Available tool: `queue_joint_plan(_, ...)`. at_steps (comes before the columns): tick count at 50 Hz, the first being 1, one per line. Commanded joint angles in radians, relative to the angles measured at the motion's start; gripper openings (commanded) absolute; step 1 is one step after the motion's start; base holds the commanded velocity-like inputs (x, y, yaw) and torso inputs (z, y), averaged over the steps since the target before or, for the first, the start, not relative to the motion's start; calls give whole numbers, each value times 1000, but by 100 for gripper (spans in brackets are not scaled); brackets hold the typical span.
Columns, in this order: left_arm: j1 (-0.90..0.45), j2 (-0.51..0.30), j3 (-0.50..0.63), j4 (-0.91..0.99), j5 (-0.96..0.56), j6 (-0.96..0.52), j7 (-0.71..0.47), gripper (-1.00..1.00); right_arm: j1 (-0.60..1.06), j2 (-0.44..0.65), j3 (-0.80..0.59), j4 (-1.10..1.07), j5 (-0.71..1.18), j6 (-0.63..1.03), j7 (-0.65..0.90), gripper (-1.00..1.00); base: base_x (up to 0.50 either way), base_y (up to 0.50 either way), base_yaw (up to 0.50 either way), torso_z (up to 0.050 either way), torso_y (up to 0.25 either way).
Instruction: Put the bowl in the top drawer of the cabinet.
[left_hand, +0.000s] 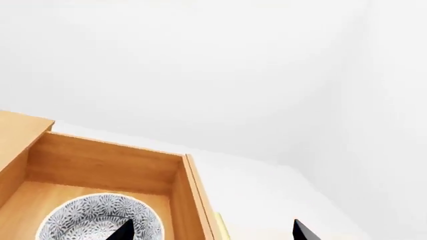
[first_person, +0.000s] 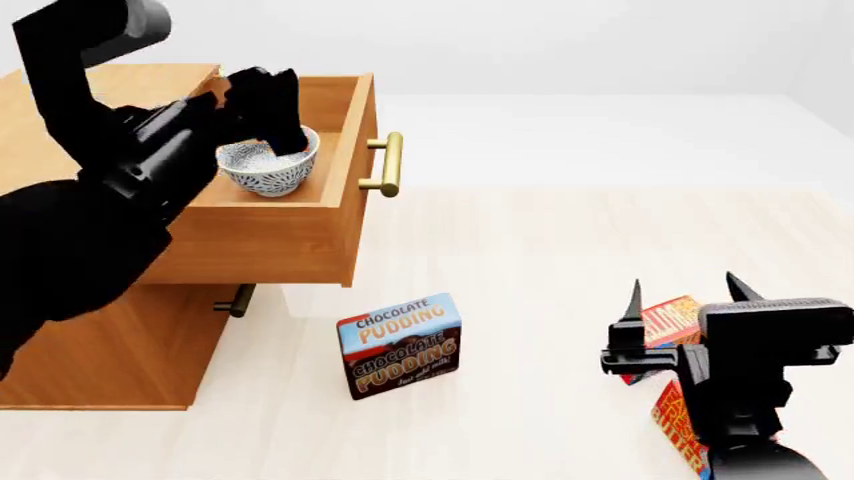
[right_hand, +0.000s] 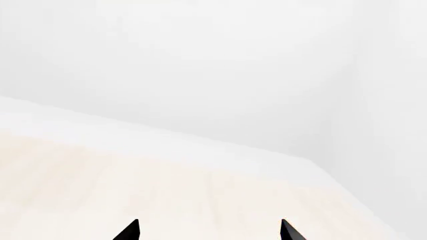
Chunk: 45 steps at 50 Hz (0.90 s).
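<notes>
The cabinet (first_person: 114, 345) stands at the left with its top drawer (first_person: 260, 240) pulled out; the brass handle (first_person: 382, 165) faces right. The speckled white bowl (first_person: 271, 167) sits upright inside the drawer, near its front. My left gripper (first_person: 274, 105) hovers just above the bowl and is open. In the left wrist view the bowl (left_hand: 100, 220) lies on the drawer floor; one fingertip of the left gripper (left_hand: 213, 232) is over the bowl and the other is past the drawer's front wall (left_hand: 193, 200). My right gripper (first_person: 683, 288) (right_hand: 210, 231) is open and empty above the floor at the lower right.
A chocolate pudding box (first_person: 400, 345) stands on the floor in front of the cabinet. Red boxes (first_person: 665, 322) lie beneath the right gripper. The lower drawer's handle (first_person: 238, 298) shows under the open drawer; that drawer is closed. Pale floor stretches to the right.
</notes>
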Motion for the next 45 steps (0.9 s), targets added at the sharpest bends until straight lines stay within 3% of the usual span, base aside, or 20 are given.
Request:
queue_joint_plan(1,267,-144,-48,297,153,188,97,100,-15,-10,12,-126,-14,-1,48,100,0,0,0,0,0)
queue_joint_plan(17,682,-259,-108,500,384,522,176,100,-88,-28,70,-310,10,-50,84,100,0,0,0,0,0)
queue_joint_plan(26,861,-245,-120,479,560,670,180,100,-185,-43,88,-392,21,-124,85,100,0,0,0,0,0)
queue_joint_plan(35,1085,-254,-158,512,811,838,106,100,-271,-59,56,-431,-45,-220,99,100,0,0,0,0,0)
queue_joint_plan(45,1171,-230,-167,495,900,922,109,100,-347,-68,67,-474,-69,-299,113,100,0,0,0,0,0)
